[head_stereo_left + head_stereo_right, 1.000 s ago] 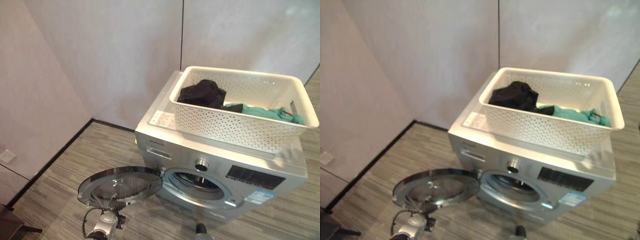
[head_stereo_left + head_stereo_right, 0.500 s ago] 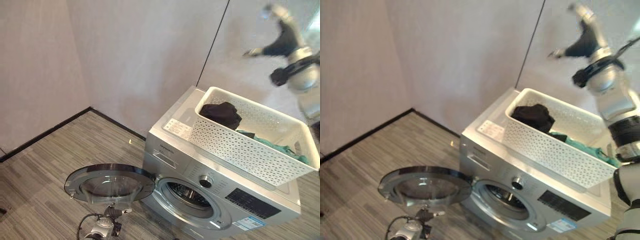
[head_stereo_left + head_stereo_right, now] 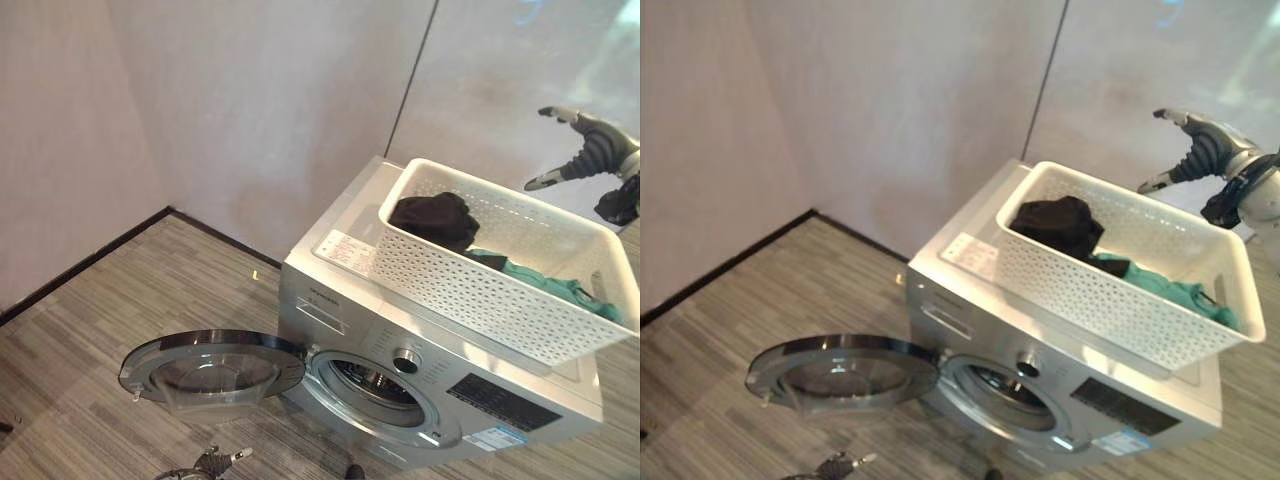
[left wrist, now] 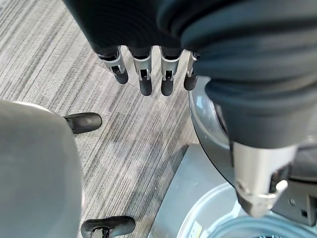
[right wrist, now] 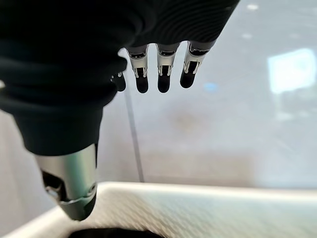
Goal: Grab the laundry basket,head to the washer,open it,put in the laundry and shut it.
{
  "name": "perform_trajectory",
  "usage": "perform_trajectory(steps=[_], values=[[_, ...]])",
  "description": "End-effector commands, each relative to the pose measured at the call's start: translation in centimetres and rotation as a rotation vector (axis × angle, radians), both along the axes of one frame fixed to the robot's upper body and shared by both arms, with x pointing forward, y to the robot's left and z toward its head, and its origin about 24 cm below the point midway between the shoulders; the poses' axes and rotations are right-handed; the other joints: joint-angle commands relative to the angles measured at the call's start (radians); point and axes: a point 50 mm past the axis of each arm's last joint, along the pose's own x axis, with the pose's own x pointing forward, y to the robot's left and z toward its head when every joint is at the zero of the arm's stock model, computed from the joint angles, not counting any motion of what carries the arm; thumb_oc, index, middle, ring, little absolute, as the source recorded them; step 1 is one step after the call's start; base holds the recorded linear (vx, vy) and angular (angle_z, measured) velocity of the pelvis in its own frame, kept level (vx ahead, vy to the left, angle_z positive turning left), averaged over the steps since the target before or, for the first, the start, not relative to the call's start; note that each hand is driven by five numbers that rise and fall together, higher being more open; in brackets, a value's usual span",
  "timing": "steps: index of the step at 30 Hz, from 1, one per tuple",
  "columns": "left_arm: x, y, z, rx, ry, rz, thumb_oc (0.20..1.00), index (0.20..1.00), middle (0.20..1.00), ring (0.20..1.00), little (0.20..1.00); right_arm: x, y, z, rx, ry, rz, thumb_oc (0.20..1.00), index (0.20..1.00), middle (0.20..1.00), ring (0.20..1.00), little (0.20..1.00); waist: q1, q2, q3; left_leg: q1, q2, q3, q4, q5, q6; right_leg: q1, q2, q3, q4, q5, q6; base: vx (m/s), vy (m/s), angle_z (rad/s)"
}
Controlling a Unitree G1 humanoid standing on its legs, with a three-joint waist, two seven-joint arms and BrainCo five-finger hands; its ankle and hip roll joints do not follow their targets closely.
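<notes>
While the right hand [image 3: 590, 150] hovers spread-fingered past the basket's [image 3: 470, 285] far rim, a careless reach could shove it off the washer [image 3: 330, 300]; the left hand [image 4: 148, 74] hangs slack-fingered.

No legible text anywhere. White label [image 3: 343, 248] on washer [image 3: 420, 340] top, at 9 o'clock of laundry basket [image 3: 480, 290]: print too small. Blue-white sticker [image 3: 493, 439] on washer front, 4 o'clock of porthole: unreadable. Dark control panel [image 3: 505, 402]: markings indistinct.

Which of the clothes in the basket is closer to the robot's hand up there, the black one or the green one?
The green garment. It lies at the basket's end below the raised right hand, while the black garment sits at the far end.
</notes>
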Motion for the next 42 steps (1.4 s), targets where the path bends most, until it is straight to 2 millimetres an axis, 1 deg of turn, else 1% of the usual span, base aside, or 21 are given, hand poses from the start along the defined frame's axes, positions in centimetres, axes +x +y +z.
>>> perform_trajectory(steps=[1, 2, 3, 9, 15, 17, 20, 21, 23, 25, 26, 27, 29, 30, 31, 34, 35, 36, 38, 39, 42], values=[[1.8, 0.1, 0.5, -0.008, -0.06, -0.01, 1.0, 1.0, 1.0, 1.0, 1.0, 1.2, 0.6, 2.2, -0.002, -0.054, 0.001, 1.0, 1.0, 1.0, 1.0, 1.0, 0.048, -0.016, -0.012, 0.03, 0.032, 0.031, 0.013, -0.052, 0.024, -0.093, -0.03, 0.021, 0.116, -0.074, 0.024, 0.01, -0.012, -0.13], [1.9, 0.0, 0.5, -0.012, -0.068, -0.003, 1.0, 1.0, 1.0, 1.0, 1.0, 1.7, 0.7, 1.8, -0.009, -0.035, -0.016, 1.0, 1.0, 1.0, 1.0, 1.0, 0.055, -0.017, -0.004, 0.028, 0.034, 0.028, 0.017, -0.053, 0.024, -0.095, -0.03, 0.019, 0.123, -0.078, 0.023, 0.0, -0.016, -0.12], [1.9, 0.0, 0.5, -0.011, -0.069, 0.0, 1.0, 1.0, 1.0, 1.0, 1.0, 1.9, 0.9, 2.1, -0.012, -0.038, -0.018, 1.0, 1.0, 1.0, 1.0, 1.0, 0.057, -0.017, 0.001, 0.024, 0.035, 0.025, 0.02, -0.053, 0.024, -0.097, -0.03, 0.017, 0.126, -0.08, 0.021, 0.0, -0.014, -0.13], [1.5, -0.3, 0.3, -0.024, -0.057, 0.003, 1.0, 1.0, 1.0, 1.0, 1.0, 2.5, 0.8, 1.2, -0.005, -0.014, -0.043, 1.0, 1.0, 1.0, 1.0, 1.0, 0.069, -0.016, 0.017, 0.002, 0.042, 0.01, 0.03, -0.046, 0.021, -0.093, -0.028, 0.004, 0.119, -0.086, 0.015, 0.01, -0.014, 0.01], [0.1, 0.2, 0.0, -0.01, -0.012, 0.042, 1.0, 1.0, 1.0, 1.0, 1.0, 3.7, 2.1, 0.3, -0.006, 0.006, -0.036, 1.0, 1.0, 1.0, 1.0, 1.0, 0.087, -0.02, 0.02, -0.016, 0.048, -0.001, 0.018, -0.03, 0.014, -0.083, -0.02, -0.017, 0.092, -0.085, 0.007, 0.02, -0.02, 0.16], [0.0, 0.3, 0.0, -0.005, -0.007, 0.046, 1.0, 1.0, 1.0, 1.0, 1.0, 3.9, 2.3, 0.3, -0.009, 0.006, -0.037, 1.0, 1.0, 1.0, 1.0, 1.0, 0.088, -0.021, 0.02, -0.019, 0.048, -0.003, 0.016, -0.028, 0.014, -0.083, -0.02, -0.018, 0.089, -0.084, 0.007, 0.0, -0.012, 0.13], [-0.3, 0.4, -0.1, -0.007, 0.007, 0.072, 1.0, 1.0, 1.0, 1.0, 1.0, 4.6, 3.5, -0.3, -0.012, 0.023, -0.023, 1.0, 1.0, 1.0, 1.0, 1.0, 0.096, -0.026, 0.022, -0.03, 0.051, -0.009, 0.013, -0.022, 0.011, -0.079, -0.015, -0.026, 0.08, -0.086, 0.002, 0.0, -0.003, 0.01], [-0.3, 0.4, -0.1, -0.007, 0.007, 0.072, 1.0, 1.0, 1.0, 1.0, 1.0, 4.6, 3.5, -0.3, -0.012, 0.023, -0.023, 1.0, 1.0, 1.0, 1.0, 1.0, 0.095, -0.026, 0.022, -0.031, 0.051, -0.01, 0.013, -0.022, 0.011, -0.079, -0.015, -0.026, 0.08, -0.086, 0.002, 0.0, 0.0, 0.0], [-0.3, 0.3, -0.1, -0.011, 0.006, 0.08, 1.0, 1.0, 1.0, 1.0, 1.0, 5.0, 4.2, -1.4, -0.012, 0.055, -0.012, 1.0, 1.0, 1.0, 1.0, 1.0, 0.1, -0.033, 0.027, -0.035, 0.055, -0.014, 0.012, -0.02, 0.009, -0.078, -0.013, -0.032, 0.079, -0.087, 0.0, 0.01, -0.018, 0.09], [-0.3, 0.3, -0.1, -0.012, 0.005, 0.081, 1.0, 1.0, 1.0, 1.0, 1.0, 5.1, 4.3, -1.7, -0.01, 0.064, -0.008, 1.0, 1.0, 1.0, 1.0, 1.0, 0.102, -0.034, 0.029, -0.037, 0.056, -0.016, 0.012, -0.019, 0.008, -0.078, -0.012, -0.034, 0.079, -0.087, 0.0, 0.0, -0.01, 0.04], [-0.2, 0.4, -0.1, -0.012, 0.003, 0.082, 1.0, 1.0, 1.0, 1.0, 1.0, 5.1, 4.5, -2.1, -0.009, 0.078, -0.007, 1.0, 1.0, 1.0, 1.0, 1.0, 0.105, -0.037, 0.033, -0.041, 0.057, -0.018, 0.012, -0.018, 0.007, -0.078, -0.011, -0.036, 0.079, -0.088, -0.001, -0.01, -0.027, 0.07], [-0.1, 0.3, 0.0, -0.014, -0.001, 0.076, 1.0, 1.0, 1.0, 1.0, 1.0, 5.2, 4.7, -3.0, -0.019, 0.114, -0.006, 1.0, 1.0, 1.0, 1.0, 1.0, 0.109, -0.04, 0.041, -0.046, 0.059, -0.021, 0.012, -0.016, 0.006, -0.078, -0.01, -0.039, 0.078, -0.088, -0.003, -0.01, -0.022, 0.1], [0.0, 0.3, 0.0, -0.014, -0.003, 0.07, 1.0, 1.0, 1.0, 1.0, 1.0, 5.2, 4.7, -3.5, -0.022, 0.134, -0.006, 1.0, 1.0, 1.0, 1.0, 1.0, 0.111, -0.042, 0.045, -0.048, 0.061, -0.022, 0.012, -0.014, 0.006, -0.079, -0.01, -0.041, 0.078, -0.089, -0.004, -0.01, -0.015, 0.14], [0.2, 0.1, 0.0, -0.022, -0.008, 0.062, 1.0, 1.0, 1.0, 1.0, 1.0, 5.2, 4.4, -4.7, -0.033, 0.18, -0.022, 1.0, 1.0, 1.0, 1.0, 1.0, 0.115, -0.042, 0.053, -0.054, 0.06, -0.025, 0.012, -0.012, 0.005, -0.08, -0.009, -0.042, 0.078, -0.089, -0.005, -0.01, -0.012, 0.11], [0.2, 0.1, 0.0, -0.022, -0.008, 0.062, 1.0, 1.0, 1.0, 1.0, 1.0, 5.2, 4.4, -4.7, -0.033, 0.18, -0.022, 1.0, 1.0, 1.0, 1.0, 1.0, 0.115, -0.042, 0.053, -0.054, 0.06, -0.025, 0.012, -0.012, 0.005, -0.08, -0.009, -0.043, 0.078, -0.089, -0.005, -0.01, -0.01, 0.05], [0.5, -0.2, 0.0, -0.031, -0.016, 0.051, 1.0, 1.0, 1.0, 1.0, 1.0, 5.0, 4.1, -6.7, -0.047, 0.25, -0.044, 1.0, 1.0, 1.0, 1.0, 1.0, 0.119, -0.041, 0.066, -0.062, 0.062, -0.031, 0.011, -0.008, 0.004, -0.081, -0.009, -0.049, 0.075, -0.089, -0.006, 0.0, 0.0, 0.0], [0.9, -0.4, 0.1, -0.036, -0.024, 0.041, 1.0, 1.0, 1.0, 1.0, 1.0, 5.0, 3.9, -7.8, -0.034, 0.282, -0.062, 1.0, 1.0, 1.0, 1.0, 1.0, 0.122, -0.038, 0.075, -0.067, 0.061, -0.034, 0.012, -0.006, 0.003, -0.084, -0.01, -0.049, 0.074, -0.088, -0.007, 0.0, 0.0, 0.0], [0.9, -0.4, 0.1, -0.036, -0.024, 0.041, 1.0, 1.0, 1.0, 1.0, 1.0, 5.0, 3.9, -7.8, -0.034, 0.282, -0.061, 1.0, 1.0, 1.0, 1.0, 1.0, 0.122, -0.038, 0.075, -0.067, 0.061, -0.034, 0.012, -0.006, 0.003, -0.084, -0.01, -0.049, 0.074, -0.088, -0.007, 0.0, 0.0, 0.0], [1.0, -0.5, 0.1, -0.038, -0.022, 0.027, 1.0, 1.0, 1.0, 1.0, 1.0, 4.8, 3.7, -9.0, -0.019, 0.321, -0.087, 1.0, 1.0, 1.0, 1.0, 1.0, 0.123, -0.032, 0.08, -0.072, 0.06, -0.038, 0.01, -0.003, 0.003, -0.086, -0.011, -0.052, 0.072, -0.087, -0.007, 0.0, 0.0, 0.0], [1.0, -0.5, 0.1, -0.038, -0.022, 0.028, 1.0, 1.0, 1.0, 1.0, 1.0, 4.8, 3.7, -9.0, -0.019, 0.321, -0.087, 1.0, 1.0, 1.0, 1.0, 1.0, 0.123, -0.032, 0.08, -0.072, 0.06, -0.038, 0.01, -0.003, 0.003, -0.086, -0.011, -0.053, 0.072, -0.087, -0.007, 0.01, 0.007, 0.04], [1.1, -0.9, 0.1, -0.044, -0.023, 0.011, 1.0, 1.0, 1.0, 1.0, 1.0, 4.8, 3.3, -10.0, 0.003, 0.349, -0.119, 1.0, 1.0, 1.0, 1.0, 1.0, 0.125, -0.024, 0.082, -0.079, 0.057, -0.042, 0.008, 0.001, 0.005, -0.087, -0.014, -0.055, 0.069, -0.084, -0.008, 0.01, 0.011, 0.04]])
